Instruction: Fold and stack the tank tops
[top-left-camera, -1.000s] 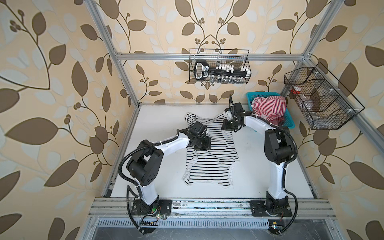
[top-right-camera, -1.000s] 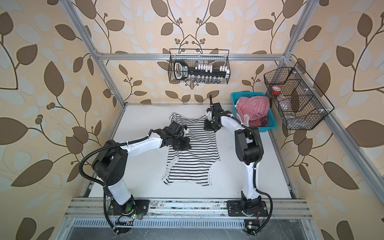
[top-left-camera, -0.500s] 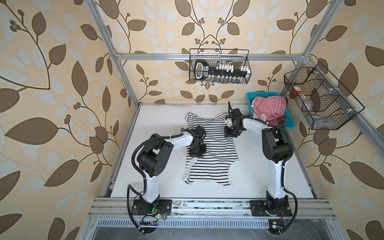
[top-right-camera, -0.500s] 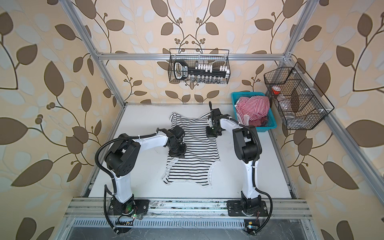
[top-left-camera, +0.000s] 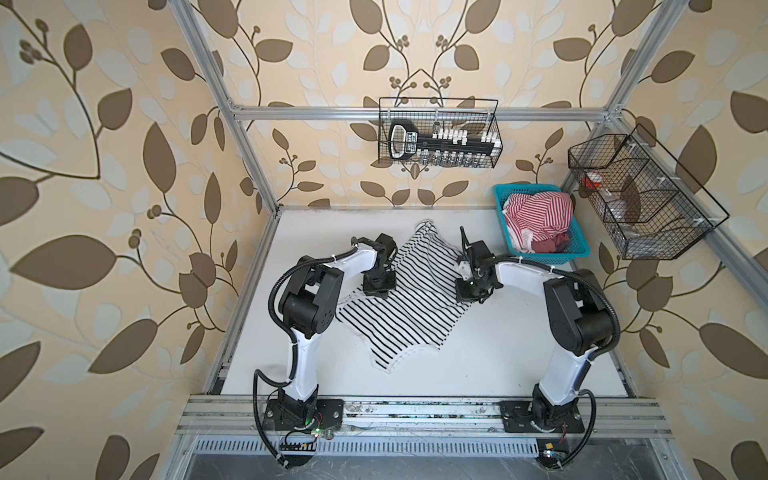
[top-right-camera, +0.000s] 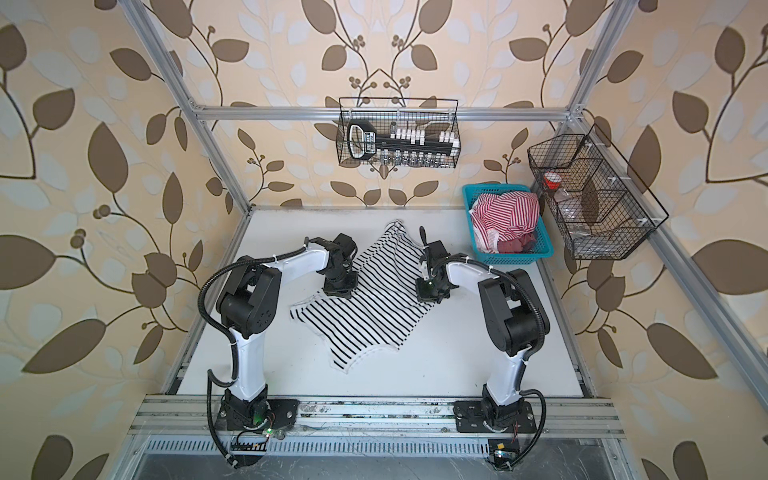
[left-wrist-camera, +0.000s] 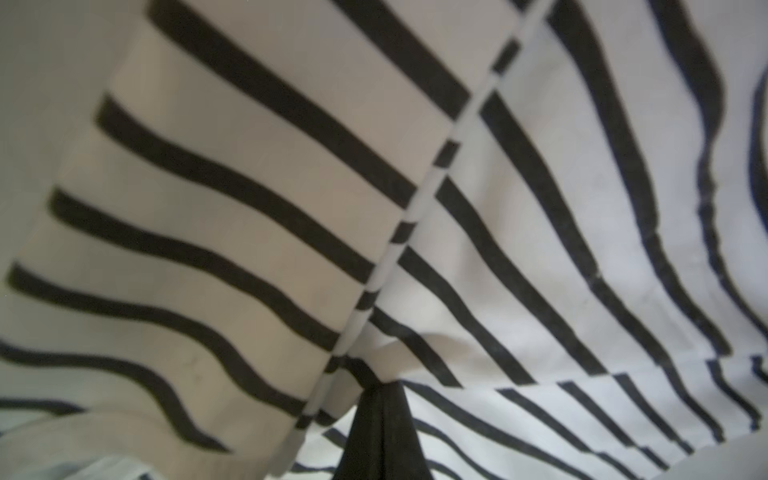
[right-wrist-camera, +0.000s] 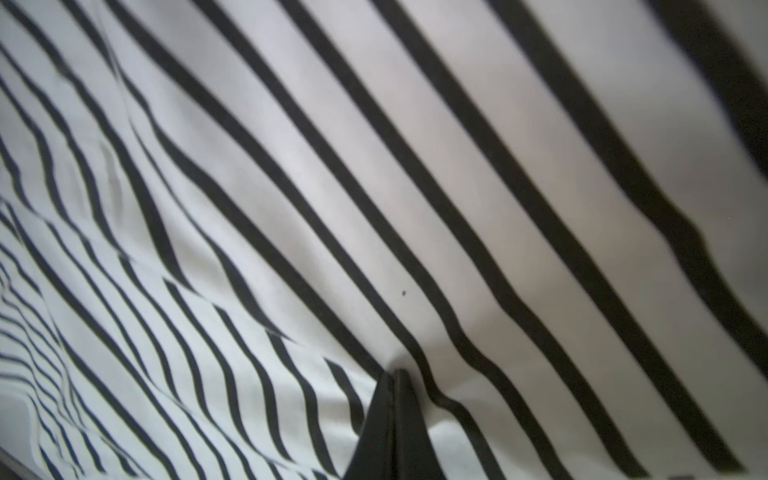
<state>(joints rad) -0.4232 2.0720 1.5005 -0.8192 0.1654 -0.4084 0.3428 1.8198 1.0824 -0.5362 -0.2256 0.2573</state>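
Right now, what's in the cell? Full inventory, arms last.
black-striped tank top: 1, white with black stripes, mid-table, lying askew.
red-striped tank top: 1, white with red stripes, bunched in the teal basket.
dark red cloth: 1, in the same basket, kind unclear.
teal basket: 1, far right corner of the table.
back-wall wire basket: 1, black, holds a black tool rack with white pieces.
side-wall wire basket: 1, black, with compartments. Holds a small red-and-white item, rest unclear.
table: 1, white.
left gripper: black, shut on the black-striped tank top.
right gripper: black, shut on the same top.
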